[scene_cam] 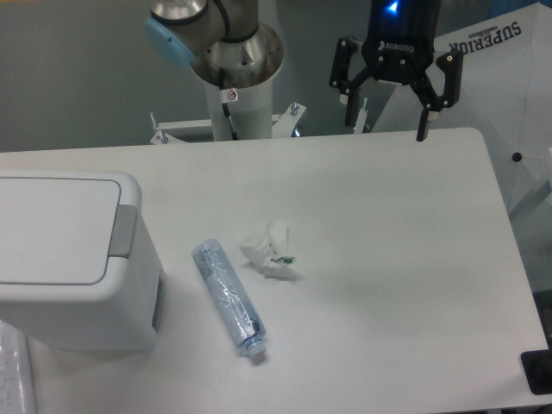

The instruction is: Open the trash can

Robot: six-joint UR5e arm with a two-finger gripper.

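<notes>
The trash can (78, 297) is a large boxy white bin at the left of the table, with its flat lid (52, 228) down and a grey push panel (123, 231) along the lid's right edge. My gripper (388, 121) hangs open above the table's far edge at the upper right, well away from the bin, with nothing between its black fingers (424, 121).
A clear plastic bottle (228, 298) lies on its side in the middle of the white table (388, 259). A crumpled white paper scrap (272, 251) sits just right of it. The arm's base column (235, 78) stands behind the far edge.
</notes>
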